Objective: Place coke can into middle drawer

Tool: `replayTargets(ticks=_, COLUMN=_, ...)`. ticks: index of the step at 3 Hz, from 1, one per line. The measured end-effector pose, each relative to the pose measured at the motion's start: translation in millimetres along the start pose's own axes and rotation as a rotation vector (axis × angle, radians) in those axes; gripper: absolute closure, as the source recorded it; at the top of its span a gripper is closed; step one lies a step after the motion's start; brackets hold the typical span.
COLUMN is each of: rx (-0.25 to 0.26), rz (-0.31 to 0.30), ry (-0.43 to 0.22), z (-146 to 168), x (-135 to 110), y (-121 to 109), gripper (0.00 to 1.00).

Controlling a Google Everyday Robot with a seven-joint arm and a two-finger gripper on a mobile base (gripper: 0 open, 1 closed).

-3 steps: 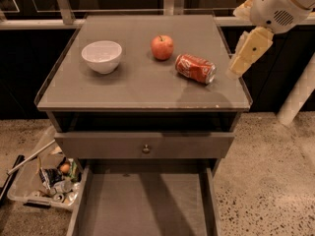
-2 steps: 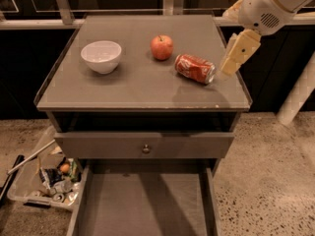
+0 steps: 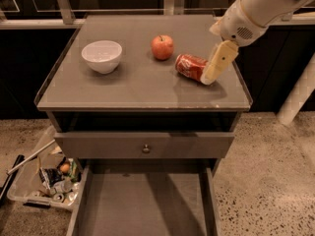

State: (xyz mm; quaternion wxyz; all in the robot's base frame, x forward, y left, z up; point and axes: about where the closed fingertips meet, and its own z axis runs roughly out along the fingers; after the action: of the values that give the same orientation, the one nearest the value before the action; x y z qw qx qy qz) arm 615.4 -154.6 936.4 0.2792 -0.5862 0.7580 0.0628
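Cabinet top [image 3: 138, 85], near right edge — gripper [image 3: 217, 66] beside coke can [image 3: 190, 66], grip unclear; middle drawer [image 3: 142, 205] open.

Bowl [image 3: 102, 56]: on the table [image 3: 138, 90], left side.
Apple [image 3: 162, 46]: on the table, right of the bowl and a bit farther back.
Coke can [image 3: 190, 66]: lying on its side, just right of the apple and a bit nearer.
Gripper [image 3: 210, 77]: at the right end of the coke can.
Drawer front [image 3: 98, 145]: under the table top.
Middle drawer [image 3: 142, 205]: pulled out, below the drawer front, nearest.
Bin [image 3: 27, 183]: on the floor, left of the middle drawer.
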Motion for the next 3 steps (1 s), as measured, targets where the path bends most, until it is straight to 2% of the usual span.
replayTargets(ticks=3, rx=0.004, rz=0.107, ry=-0.020, z=63.4, x=14.6, y=-24.5, gripper=0.00)
